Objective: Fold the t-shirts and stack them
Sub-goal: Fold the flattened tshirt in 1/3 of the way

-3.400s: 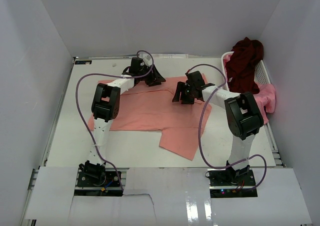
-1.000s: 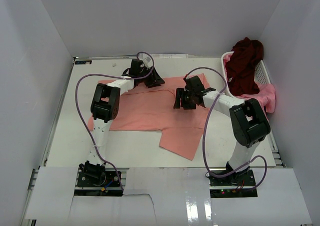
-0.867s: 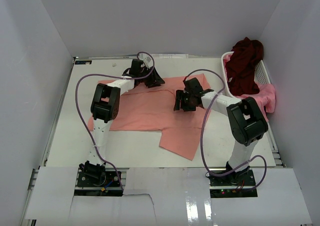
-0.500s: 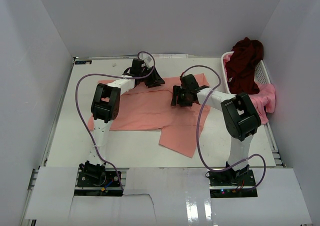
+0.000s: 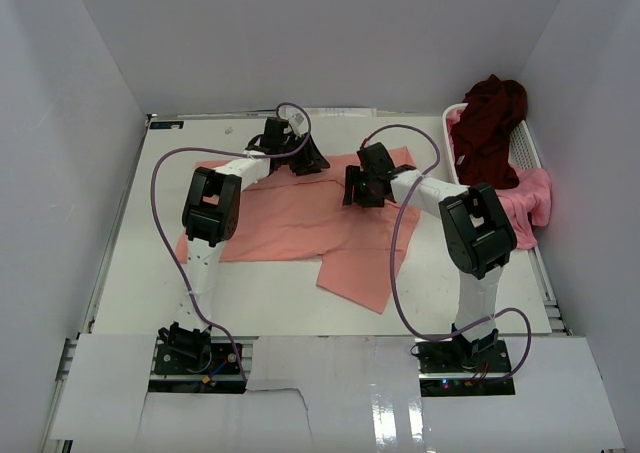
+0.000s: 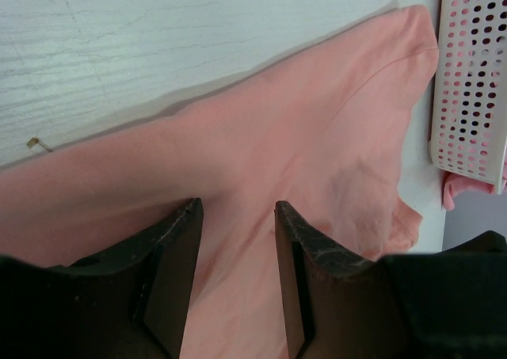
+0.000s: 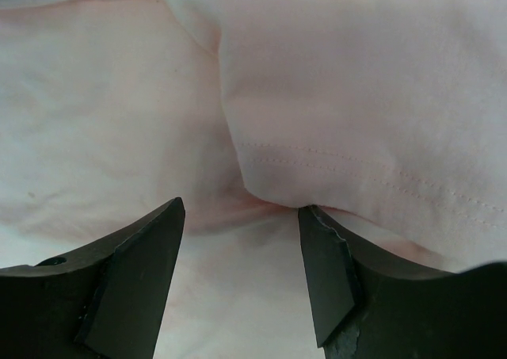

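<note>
The salmon-pink t-shirt [image 5: 290, 218] lay spread across the white table [image 5: 250, 295], one part of it reaching toward the near edge. The left gripper [image 6: 237, 209] stood low over the shirt's far edge, its two fingers apart with bare cloth showing between them. The right gripper [image 7: 242, 208] hung close above the shirt toward its right side, fingers likewise apart, a stitched hem lying in the gap. At the table's right edge sat the white basket [image 5: 527, 148], the dark maroon t-shirt [image 5: 490, 113] heaped on it and the brighter pink t-shirt [image 5: 535, 195] hanging over its near end
</note>
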Available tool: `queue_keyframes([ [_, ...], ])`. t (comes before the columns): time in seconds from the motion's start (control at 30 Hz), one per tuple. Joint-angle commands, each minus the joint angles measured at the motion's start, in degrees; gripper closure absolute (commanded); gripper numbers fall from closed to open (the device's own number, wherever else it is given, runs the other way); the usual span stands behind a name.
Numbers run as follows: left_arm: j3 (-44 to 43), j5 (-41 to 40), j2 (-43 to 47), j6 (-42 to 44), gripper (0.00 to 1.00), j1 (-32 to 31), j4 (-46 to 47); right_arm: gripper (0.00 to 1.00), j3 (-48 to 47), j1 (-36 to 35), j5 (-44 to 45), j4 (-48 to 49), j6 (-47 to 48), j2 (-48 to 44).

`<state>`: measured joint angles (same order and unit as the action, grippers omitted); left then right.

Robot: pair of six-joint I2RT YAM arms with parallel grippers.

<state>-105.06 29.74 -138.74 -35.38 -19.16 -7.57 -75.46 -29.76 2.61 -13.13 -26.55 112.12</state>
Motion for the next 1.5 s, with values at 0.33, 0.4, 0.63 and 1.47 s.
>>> queue_keyframes([
  [0.33, -0.06, -2.31, 2.07, 1.10, 0.47, -0.44, -5.96, 0.34, 10.42, -0.13, -2.00, -1.55, -4.22, -8.14],
  [0.4, -0.15, -2.23, 2.07, 1.01, 0.47, -0.62, -5.96, 0.34, 9.99, -0.12, -2.00, -1.03, -3.87, -8.40],
  [0.63, -0.15, -2.49, 2.15, 1.27, 0.47, -0.62, -6.22, 0.34, 3.39, -0.21, -3.48, -3.31, -2.99, -4.72],
  [1.47, -0.94, -2.75, 2.07, 2.59, 0.47, -0.62, -7.54, 0.34, -9.26, -0.21, 0.90, -2.78, -1.05, 4.25],
])
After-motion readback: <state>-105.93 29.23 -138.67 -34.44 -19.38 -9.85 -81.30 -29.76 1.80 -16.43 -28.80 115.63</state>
